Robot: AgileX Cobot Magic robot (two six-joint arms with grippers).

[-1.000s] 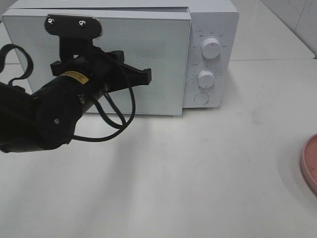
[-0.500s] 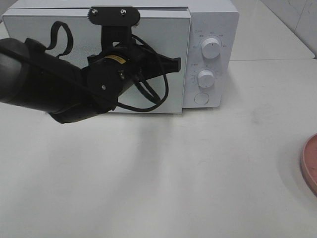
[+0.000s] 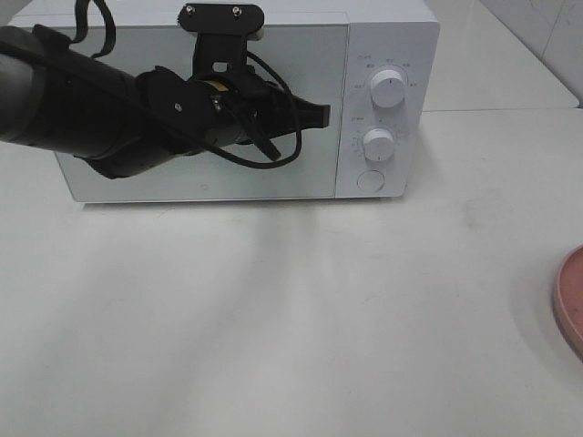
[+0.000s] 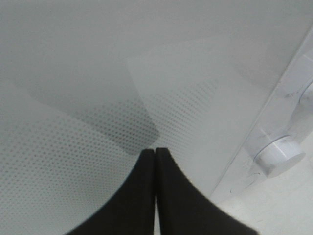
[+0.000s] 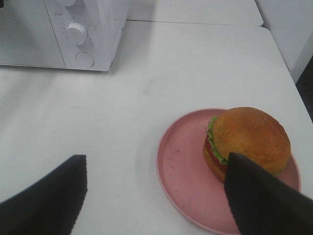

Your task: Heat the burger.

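Observation:
The burger (image 5: 247, 139) sits on the pink plate (image 5: 181, 166) in the right wrist view; in the high view only the plate's edge (image 3: 569, 300) shows at the right and the burger is out of view. My right gripper (image 5: 154, 161) is open and empty, hovering over the plate's near side. The white microwave (image 3: 387, 36) stands at the back with its door (image 3: 182, 177) flush with the front. My left gripper (image 3: 321, 116) is shut and empty, its tips (image 4: 155, 152) at the door's dotted glass (image 4: 98, 73) near the control panel.
The microwave panel has two knobs (image 3: 389, 89) (image 3: 378, 143) and a round button (image 3: 370, 180). The lower knob also shows in the left wrist view (image 4: 276, 156). The white table (image 3: 301, 309) spreads in front. The table's edge (image 5: 274, 39) runs on the plate's side.
My left arm swept right and toward the microwave, and the door, ajar before, now lies flush with the front. The plate has not moved.

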